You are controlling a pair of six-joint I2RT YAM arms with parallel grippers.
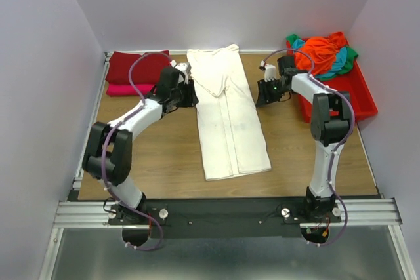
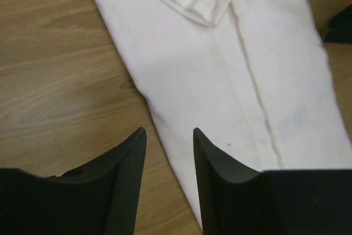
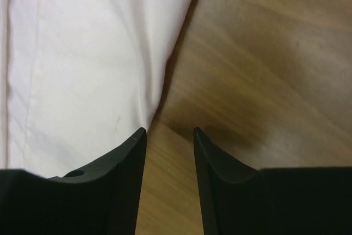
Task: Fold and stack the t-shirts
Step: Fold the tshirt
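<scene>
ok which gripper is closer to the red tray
Right. The right gripper sits just beside the red tray, between it and the cream shirt; the left gripper is across the shirt, on its far side.

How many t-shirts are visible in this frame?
6: cream shirt mid-table; dark red shirt on pink shirt far left; orange shirt, teal shirt and green shirt heaped in the tray. The heap may hide more.

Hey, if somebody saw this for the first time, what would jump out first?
The long cream-white t-shirt, folded into a narrow strip down the middle of the table, with the left tool and right tool open either side of it. Then the bright heap of shirts in the red tray at far right, and the folded dark red and pink shirts at far left.
</scene>
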